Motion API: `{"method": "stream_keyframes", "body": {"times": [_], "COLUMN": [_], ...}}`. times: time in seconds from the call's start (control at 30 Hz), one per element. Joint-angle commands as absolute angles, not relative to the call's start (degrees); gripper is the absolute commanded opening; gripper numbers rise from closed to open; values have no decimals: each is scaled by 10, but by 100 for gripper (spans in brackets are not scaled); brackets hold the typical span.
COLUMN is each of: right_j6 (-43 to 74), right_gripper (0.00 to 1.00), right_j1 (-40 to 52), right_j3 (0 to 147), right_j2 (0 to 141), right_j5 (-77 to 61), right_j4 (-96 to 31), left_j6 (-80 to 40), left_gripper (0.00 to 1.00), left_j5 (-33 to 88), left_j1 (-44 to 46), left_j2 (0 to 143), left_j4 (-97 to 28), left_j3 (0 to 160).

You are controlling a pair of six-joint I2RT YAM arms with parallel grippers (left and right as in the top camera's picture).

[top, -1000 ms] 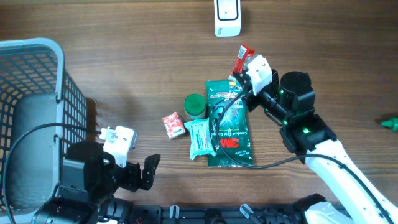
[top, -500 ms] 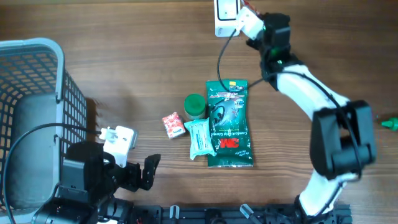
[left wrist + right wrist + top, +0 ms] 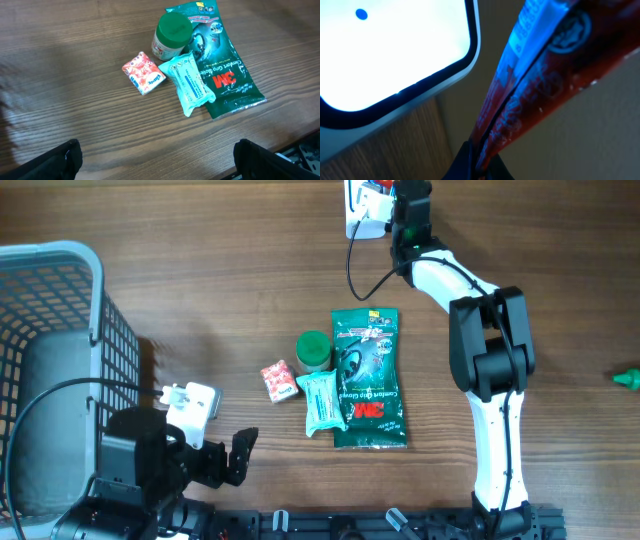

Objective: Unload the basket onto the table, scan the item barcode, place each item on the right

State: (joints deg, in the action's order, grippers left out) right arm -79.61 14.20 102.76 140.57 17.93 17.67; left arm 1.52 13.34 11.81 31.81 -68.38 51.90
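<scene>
Wood bench (image 3: 200,300). Right gripper (image 3: 480,162) pinches the red packet (image 3: 535,85), scanner (image 3: 395,55) just ahead-left; left gripper (image 3: 157,155) wide, empty. Risk: packet looks tilted off the window, so the barcode may go unread.

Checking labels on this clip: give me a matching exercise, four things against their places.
Things:
1 scanner
2 jar
3 basket
4 red packet

Places:
a beside the glove pack
b pinched in the right claw
c far table edge
d table's left end

Pairs: 1-c, 2-a, 3-d, 4-b
</scene>
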Motion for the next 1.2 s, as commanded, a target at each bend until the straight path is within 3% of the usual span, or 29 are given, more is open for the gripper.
{"method": "stream_keyframes", "body": {"times": [0.0,0.13,0.33,0.47,0.67,0.7,0.73,0.83,0.87,1.03,1.17], "right_j6": [-728,-590,-303,-190,-62,-54,-41,-23,-10,154,259], "right_gripper": [4,4,4,4,8,13,32,76,100,100,100], "right_j1": [128,32,-216,-350,-428,-428,-424,-410,-404,-360,-245], "right_j3": [1043,1043,1030,974,931,931,931,931,932,932,932], "right_j2": [1353,1241,1206,1228,1259,1259,1257,1231,1208,1092,1082], "right_j5": [197,197,163,118,29,29,29,8,-33,-304,-418], "right_j4": [134,17,-173,-194,-204,-207,-212,-217,-216,-237,-352], "left_j6": [26,26,26,26,26,26,26,26,26,26,26], "left_gripper": [99,100,100,100,100,100,100,100,100,100,100], "left_j5": [134,134,134,134,134,134,134,134,134,134,134], "left_j1": [115,115,115,115,115,115,115,115,115,115,115], "left_j2": [315,315,315,315,315,315,315,315,315,315,315], "left_j4": [-682,-682,-682,-682,-682,-682,-682,-682,-682,-682,-682], "left_j3": [520,520,520,520,520,520,520,520,520,520,520]}}
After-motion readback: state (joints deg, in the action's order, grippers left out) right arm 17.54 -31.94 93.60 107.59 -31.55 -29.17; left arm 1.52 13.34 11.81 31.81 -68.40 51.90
